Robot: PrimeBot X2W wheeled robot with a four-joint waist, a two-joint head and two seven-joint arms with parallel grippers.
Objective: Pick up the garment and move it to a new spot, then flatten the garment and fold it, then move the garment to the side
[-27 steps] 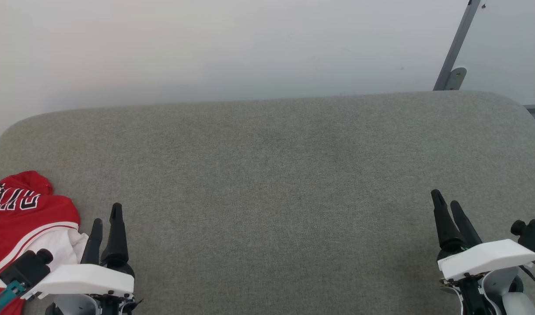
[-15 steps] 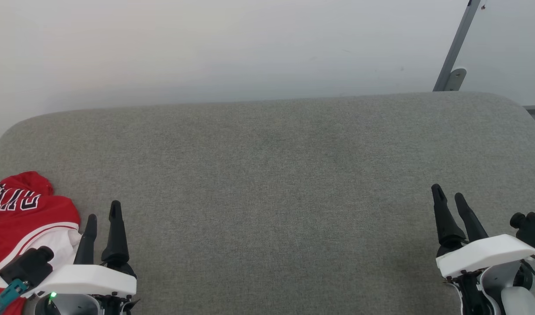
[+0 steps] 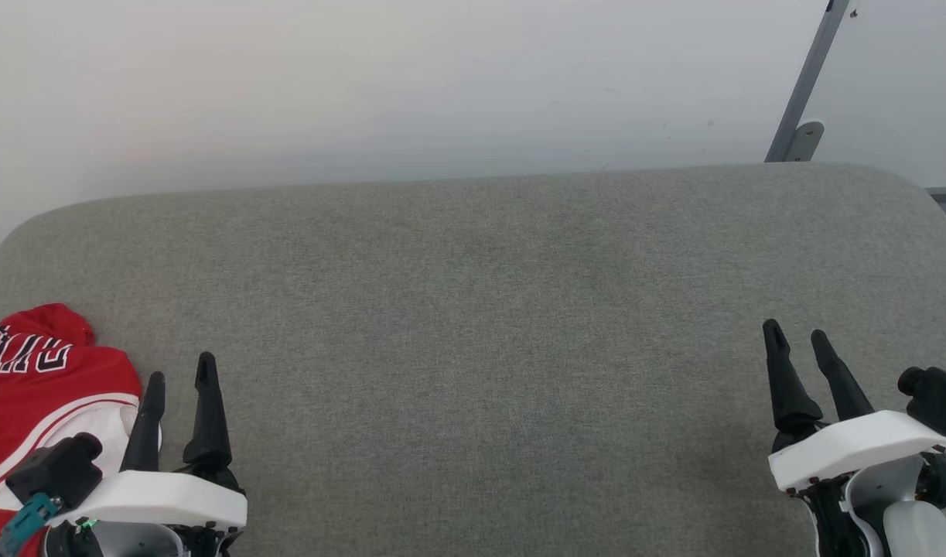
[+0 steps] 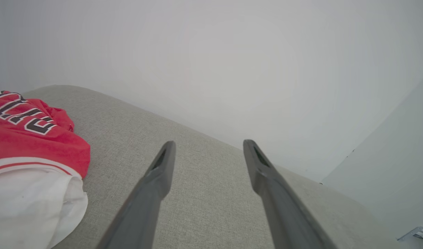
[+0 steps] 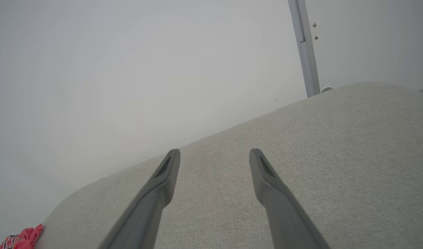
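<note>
We face a pale wall [image 3: 364, 77] that takes up the 12 o'clock third of the head view. Below it is a broad worktop [image 3: 473, 325] covered in grey fabric, with rounded far corners.

The garment [image 3: 47, 387] lies crumpled on the worktop at 8 o'clock of the head view, cut off by the picture's edge. Its red body is uppermost, with black, white-edged letters showing upside down. A white sleeve with a red stripe spills toward 6 o'clock. In our left wrist view it sits at 9 o'clock, with a strip of bare fabric between the sleeve and the nearer finger. In our right wrist view a scrap of red shows at 8 o'clock, well away.

A grey metal post [image 3: 809, 77] slants up the wall at 1 o'clock.

Our left pincer [image 3: 180, 368] is at 7 o'clock, just beside the garment, its fingers spread apart and gripping nothing. Our right pincer [image 3: 795, 331] is at 4 o'clock, well apart from the garment, its fingers likewise parted and empty. Neither pincer's tips touch the worktop.
</note>
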